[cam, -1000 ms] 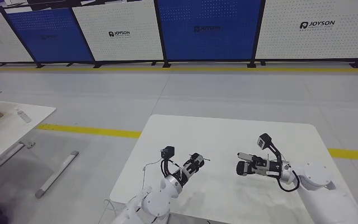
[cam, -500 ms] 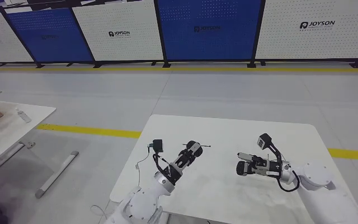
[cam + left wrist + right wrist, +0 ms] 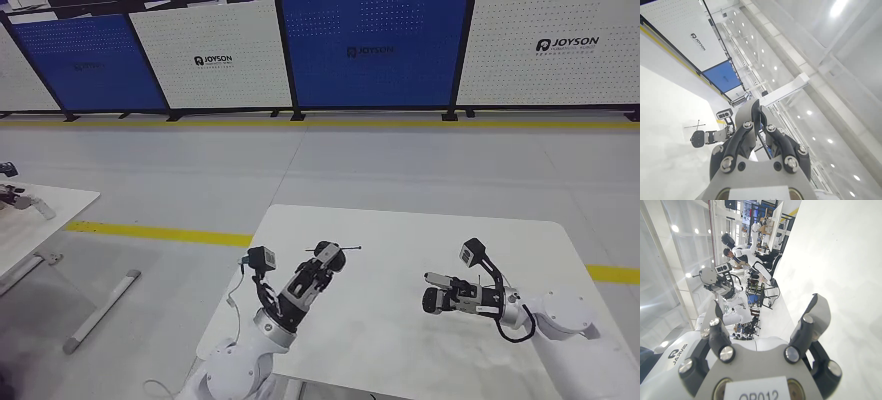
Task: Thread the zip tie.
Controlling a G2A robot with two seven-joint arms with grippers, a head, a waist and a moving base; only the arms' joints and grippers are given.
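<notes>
White table (image 3: 430, 232); over its right half the right claw (image 3: 430, 289) is spread wide; near its left edge the left claw (image 3: 327, 255), tilted upward, is clenched on the thin black zip tie (image 3: 349, 247); the tie's long axis runs side to side, an end jutting out on each side.

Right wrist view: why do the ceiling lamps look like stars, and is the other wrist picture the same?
Right wrist view: the ceiling lamps flare into streaked rays, likely lens glare. Left wrist view: they show as round spots, one strip lamp blown white. Top view: even light, no flare.
</notes>
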